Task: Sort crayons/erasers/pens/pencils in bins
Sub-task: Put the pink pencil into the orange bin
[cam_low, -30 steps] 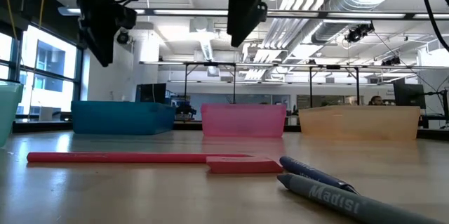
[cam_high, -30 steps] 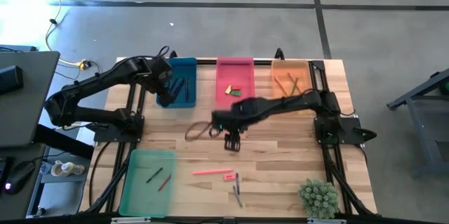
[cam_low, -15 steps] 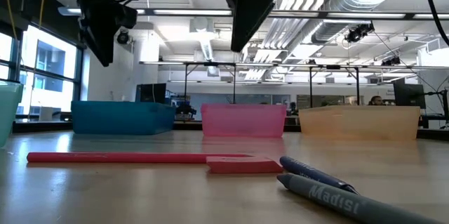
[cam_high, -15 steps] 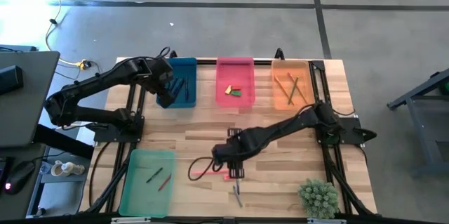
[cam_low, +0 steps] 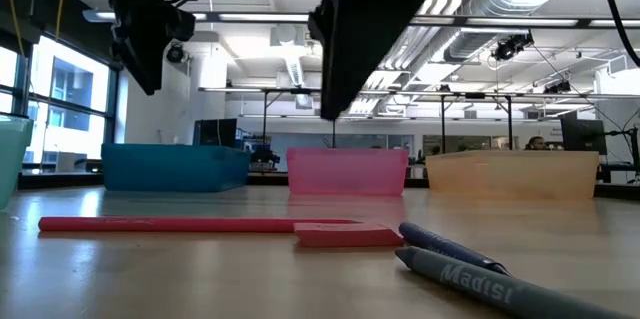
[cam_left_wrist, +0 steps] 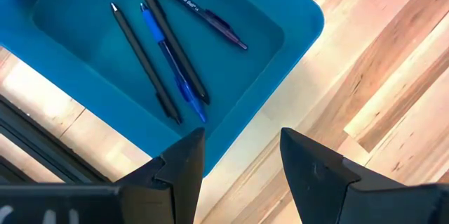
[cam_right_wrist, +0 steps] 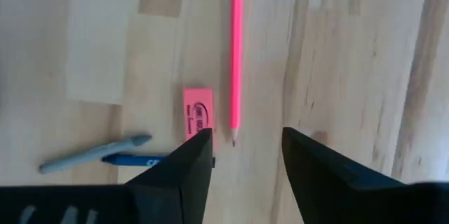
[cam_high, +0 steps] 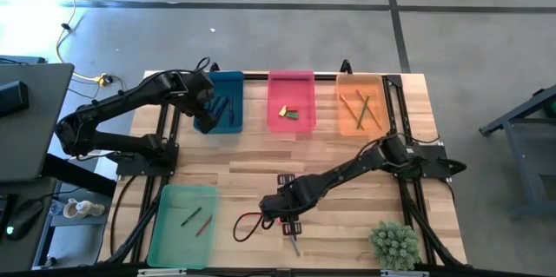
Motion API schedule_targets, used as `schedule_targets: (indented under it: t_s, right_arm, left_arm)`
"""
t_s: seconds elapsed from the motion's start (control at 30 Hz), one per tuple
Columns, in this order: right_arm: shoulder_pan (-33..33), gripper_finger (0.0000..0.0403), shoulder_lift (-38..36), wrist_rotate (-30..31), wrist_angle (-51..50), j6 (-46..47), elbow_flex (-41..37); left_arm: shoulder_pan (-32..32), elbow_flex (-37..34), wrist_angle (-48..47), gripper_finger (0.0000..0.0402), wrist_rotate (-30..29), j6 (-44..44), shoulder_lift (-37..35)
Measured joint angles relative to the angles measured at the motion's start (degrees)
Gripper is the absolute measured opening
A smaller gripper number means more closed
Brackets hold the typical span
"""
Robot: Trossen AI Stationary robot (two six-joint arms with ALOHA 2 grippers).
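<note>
Pencil [cam_right_wrist: 237, 48] and pink eraser [cam_right_wrist: 198, 114] lie side by side on the bare wood near the table's front edge, the eraser just beside the pencil's tip, with a grey crayon [cam_right_wrist: 91, 153] and a blue crayon [cam_right_wrist: 133, 160] close by. The right gripper [cam_right_wrist: 242, 155] hangs directly above them, its fingers spread apart and holding nothing.

Judged from its look, the pencil is light, stiff and very thin, so it could roll or pivot if pinched off-centre. A grasp across its width near the middle of its length looks safest, well away from the tip where the eraser crowds it. The eraser is a small flat block, probably slightly grippy and forgiving; closing on its two long edges should hold it. Both sit low on the wood, so the fingers would need to reach almost to the surface.

The left gripper [cam_left_wrist: 238, 168] hovers open and empty over the near corner of the blue bin [cam_left_wrist: 298, 24], where four pens [cam_left_wrist: 168, 55] lie.
</note>
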Motion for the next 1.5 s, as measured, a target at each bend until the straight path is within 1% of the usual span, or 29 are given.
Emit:
schedule_targets:
  t_s: [0.17, 0.47, 0.83, 0.97, 1.13, 1.27, 1.5]
  right_arm:
    - [0.4, 0.0145, 2.8, 0.0, 0.1, 0.1, 0.0]
    - [0.4, 0.0132, 7.2, -0.9, 0.3, 1.0, 0.0]
    - [0.3, 0.0116, 8.2, -1.0, 1.5, 1.5, 0.1]
    - [0.2, 0.0111, 9.8, -3.1, 1.4, 1.5, 0.4]
    - [0.2, 0.0080, 10.5, -3.5, 1.4, 2.9, 0.4]
    - [0.3, 0.0051, 10.6, -3.4, 0.5, 2.9, 0.3]
    - [0.3, 0.0007, 10.6, -2.3, -0.2, 2.9, 0.3]
  left_arm:
    - [0.0, 0.0, -0.2, 0.0172, 0.0, -0.3, 0.0]
    - [0.0, 0.0, -0.2, 0.0172, -0.1, -0.4, 0.0]
    - [0.0, 0.0, 0.1, 0.0172, -0.5, -0.4, 0.0]
    - [0.0, 0.0, 0.1, 0.0172, -0.5, -0.4, 0.0]
    - [0.0, 0.0, 0.2, 0.0172, -0.7, 0.5, 0.0]
    - [0.0, 0.0, 0.1, 0.0172, -2.0, 0.6, 0.0]
    - [0.0, 0.0, 0.1, 0.0172, -2.0, 0.6, 0.0]
